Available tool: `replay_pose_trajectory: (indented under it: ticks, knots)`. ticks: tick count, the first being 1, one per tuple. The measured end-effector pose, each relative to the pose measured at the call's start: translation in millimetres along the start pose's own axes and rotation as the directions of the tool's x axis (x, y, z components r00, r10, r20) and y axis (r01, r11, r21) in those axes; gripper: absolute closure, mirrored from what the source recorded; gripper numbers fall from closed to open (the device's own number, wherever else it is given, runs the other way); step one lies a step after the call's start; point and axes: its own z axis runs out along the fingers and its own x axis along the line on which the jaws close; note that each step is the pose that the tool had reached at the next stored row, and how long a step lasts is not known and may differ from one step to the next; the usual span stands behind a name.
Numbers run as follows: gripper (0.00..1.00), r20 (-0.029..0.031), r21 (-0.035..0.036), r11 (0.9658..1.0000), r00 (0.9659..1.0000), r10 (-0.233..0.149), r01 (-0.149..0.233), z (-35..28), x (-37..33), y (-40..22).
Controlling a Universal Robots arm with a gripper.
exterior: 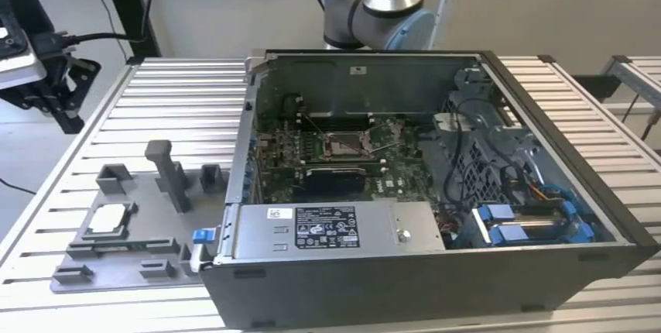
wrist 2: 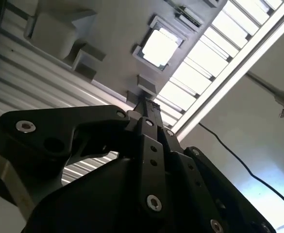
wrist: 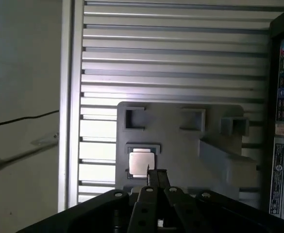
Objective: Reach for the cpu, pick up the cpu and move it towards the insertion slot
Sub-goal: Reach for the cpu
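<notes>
The gripper (wrist: 156, 177) is showing in both wrist views (wrist 2: 145, 104), black, with its fingertips drawn together at a narrow point and nothing between them, so it is closed and carrying nothing. It is hanging over the grey plastic tray (wrist: 180, 145) without touching anything on it.

The cpu (wrist: 140, 162) is lying flat in its square recess on that tray, silvery top facing up and catching the light. In the first wrist view it is sitting just beyond the fingertips, one of its corners slipping behind them in the picture. In the second wrist view the cpu (wrist 2: 158, 47) is glowing bright past the tips, with a stretch of tray (wrist 2: 112, 63) between chip and gripper. So the two are close but apart, and the chip is not lifted.

In the exterior view the cpu (exterior: 108, 219) is resting in the tray (exterior: 135, 259) on the slatted metal table (exterior: 176, 93), on the exterior view's left of the open computer case (exterior: 578, 217). The insertion slot (exterior: 346, 143) is sitting inside that case on the green motherboard (exterior: 271, 170), silver frame around a brownish centre, well apart from the chip.
</notes>
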Motion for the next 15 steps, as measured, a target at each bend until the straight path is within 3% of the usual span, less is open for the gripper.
replay_pose_trajectory:
  ticks: [3,11,12,15]
  knots:
    - [1.00,0.0000,0.0001,1.0000,1.0000,0.000,0.000,0.3,4.4,0.0]
    - [1.00,0.0000,0.0000,1.0000,1.0000,0.000,0.000,0.4,5.8,0.1]
    - [0.00,0.0000,0.0000,1.0000,1.0000,0.000,0.000,0.4,5.9,0.0]
    - [0.00,0.0000,0.0000,1.0000,1.0000,0.000,0.000,0.4,6.3,0.0]
